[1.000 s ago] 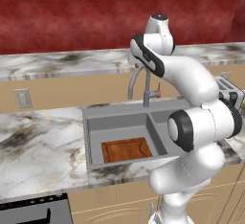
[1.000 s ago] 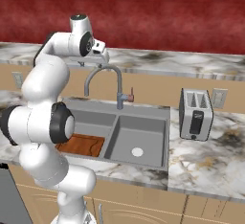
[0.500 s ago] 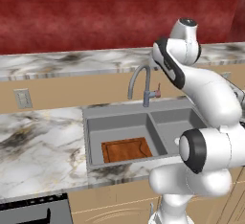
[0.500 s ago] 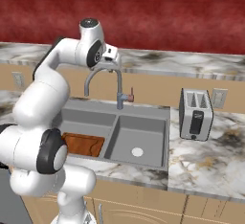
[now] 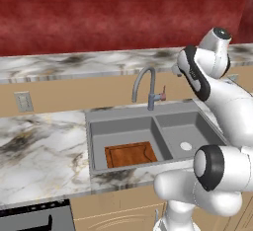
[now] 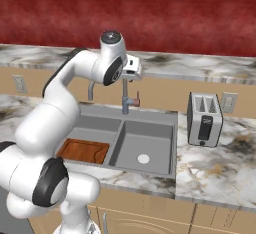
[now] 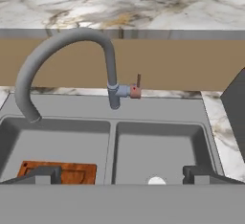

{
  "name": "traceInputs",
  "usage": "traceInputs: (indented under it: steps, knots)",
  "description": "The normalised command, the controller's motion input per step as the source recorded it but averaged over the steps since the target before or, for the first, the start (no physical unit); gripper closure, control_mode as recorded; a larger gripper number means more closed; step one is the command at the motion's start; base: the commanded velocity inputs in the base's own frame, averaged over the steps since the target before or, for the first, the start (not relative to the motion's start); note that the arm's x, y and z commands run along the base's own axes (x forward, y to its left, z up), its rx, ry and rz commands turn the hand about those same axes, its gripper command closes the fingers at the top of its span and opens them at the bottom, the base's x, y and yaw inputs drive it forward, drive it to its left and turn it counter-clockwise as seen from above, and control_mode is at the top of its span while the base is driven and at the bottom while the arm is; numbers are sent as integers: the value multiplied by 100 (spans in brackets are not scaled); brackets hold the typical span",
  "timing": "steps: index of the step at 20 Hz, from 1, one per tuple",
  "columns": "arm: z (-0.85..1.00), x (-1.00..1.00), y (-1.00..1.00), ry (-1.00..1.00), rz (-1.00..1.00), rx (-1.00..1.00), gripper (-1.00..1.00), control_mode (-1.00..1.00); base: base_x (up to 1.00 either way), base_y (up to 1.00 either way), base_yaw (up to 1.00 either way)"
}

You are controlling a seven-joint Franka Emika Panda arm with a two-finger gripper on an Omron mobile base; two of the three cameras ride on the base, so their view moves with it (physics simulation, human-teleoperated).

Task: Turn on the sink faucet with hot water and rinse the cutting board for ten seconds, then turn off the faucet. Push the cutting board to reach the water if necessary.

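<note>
Red wall (image 5: pixel 99 13) ran across the back of the kitchen, and below it a marble bench (image 5: pixel 39 146) went round a wide grey sink (image 5: pixel 153 141). That sink had two basins, a big one on the left and a smaller one on the right with a round pale drain (image 6: pixel 143 158). On the bench to the right of the sink stood a toaster (image 6: pixel 204 119).

Up high above the sink hung the white arm, with its jaws (image 6: pixel 132 70) near the top of the sink faucet (image 5: pixel 146 88). From the hand's own camera, the two dark tips (image 7: pixel 45 174) stood far apart, one at each side, with nothing between them. So the jaws were wide open and held nothing.

Flat in the left basin lay the cutting board (image 5: pixel 130 154), close to the front wall, with its long side running left to right. The spout arched over to the left and ended above the back of that same basin, so the board sat a little nearer the front than the spout's mouth. No water was running.

Smallest of all was the lever handle (image 7: pixel 137 88), with its reddish tip, sticking out on the right side of the faucet's post. Seen from the hand, it lay ahead of the jaws, lower down and almost in the middle between the two tips. I think the jaws needed to go forward and down to reach it.
</note>
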Motion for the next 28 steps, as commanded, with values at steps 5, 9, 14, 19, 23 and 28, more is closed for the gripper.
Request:
traceInputs:
  steps: [5,9,14,19,23,28]
  knots:
    - [0,0,-51,-3,4,1,-100,-100,0,0,0]
    - [0,0,-46,-5,5,0,-100,-100,0,0,0]
    - [0,0,-38,-7,5,0,-100,-100,0,0,0]
    - [-2,0,-29,-8,4,0,-100,-100,0,0,0]
    - [-4,0,-25,-11,3,0,-100,-100,0,0,0]
    - [-4,0,-24,-12,3,0,-100,-100,0,0,0]
